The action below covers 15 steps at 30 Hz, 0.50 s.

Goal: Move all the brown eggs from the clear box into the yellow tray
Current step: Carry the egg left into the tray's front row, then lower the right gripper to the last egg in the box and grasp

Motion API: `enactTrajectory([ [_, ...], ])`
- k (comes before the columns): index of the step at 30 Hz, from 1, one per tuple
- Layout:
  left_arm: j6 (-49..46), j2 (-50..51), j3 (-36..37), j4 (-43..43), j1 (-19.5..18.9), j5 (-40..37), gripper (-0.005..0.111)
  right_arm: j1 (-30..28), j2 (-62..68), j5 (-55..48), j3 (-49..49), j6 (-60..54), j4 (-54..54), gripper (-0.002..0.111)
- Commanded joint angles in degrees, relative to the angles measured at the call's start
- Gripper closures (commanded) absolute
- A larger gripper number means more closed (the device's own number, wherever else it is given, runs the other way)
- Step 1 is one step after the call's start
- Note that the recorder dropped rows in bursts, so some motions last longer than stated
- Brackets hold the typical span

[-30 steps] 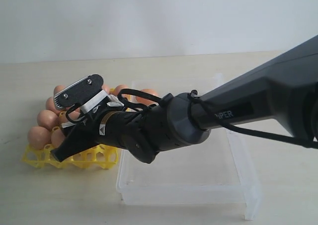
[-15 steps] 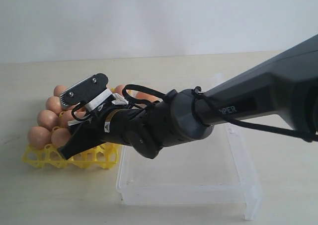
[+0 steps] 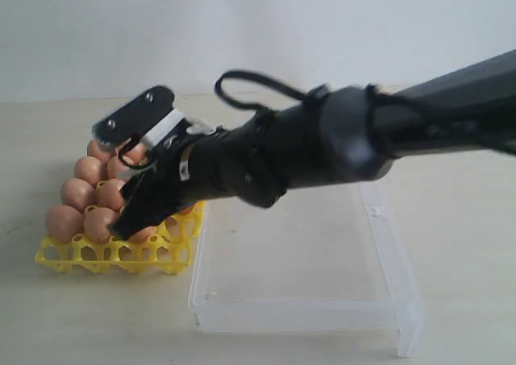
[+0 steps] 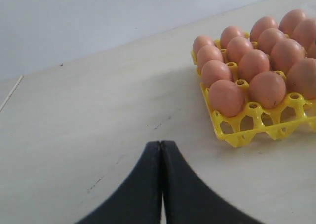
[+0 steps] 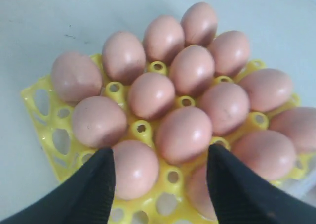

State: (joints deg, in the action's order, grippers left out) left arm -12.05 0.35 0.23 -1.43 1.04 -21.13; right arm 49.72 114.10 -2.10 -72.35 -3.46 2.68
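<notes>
Illumination is soft, even and diffuse in all three views, and shadows on the table (image 4: 98, 110) are faint and blurred at the edges. In the exterior view the right arm (image 3: 379, 139) is smeared by motion blur. In the right wrist view the brown eggs (image 5: 183, 134) show broad, dull highlights and slightly soft focus.

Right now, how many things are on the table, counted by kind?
Eggs: 15 in view, all in the tray
Tray: 1
Box: 1
Total: 17
</notes>
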Motion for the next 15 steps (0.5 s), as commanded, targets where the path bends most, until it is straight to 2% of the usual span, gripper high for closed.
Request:
enactTrajectory([
  [1, 0.31, -0.35, -0.23, 0.00, 0.21, 0.45, 0.107, -3.77, -7.83, -11.42, -0.60, 7.19, 0.73, 0.059],
  [4, 0.31, -0.35, -0.23, 0.00, 0.21, 0.45, 0.107, -7.69, -8.79, -22.15, -3.42, 15.09, 1.99, 0.059],
  [8, 0.31, -0.35, -0.23, 0.00, 0.21, 0.45, 0.107, -12.31, -5.80, -31.12, -8.74, 17.51, 5.22, 0.058],
  [11, 0.31, -0.35, -0.23, 0.00, 0.21, 0.45, 0.107, -15.31, -1.96, -33.54, -13.22, 25.59, 5.22, 0.054],
  [15, 0.31, -0.35, -0.23, 0.00, 0.21, 0.45, 0.107, -18.19, 2.98, -30.31, -17.12, 37.80, 4.58, 0.051],
])
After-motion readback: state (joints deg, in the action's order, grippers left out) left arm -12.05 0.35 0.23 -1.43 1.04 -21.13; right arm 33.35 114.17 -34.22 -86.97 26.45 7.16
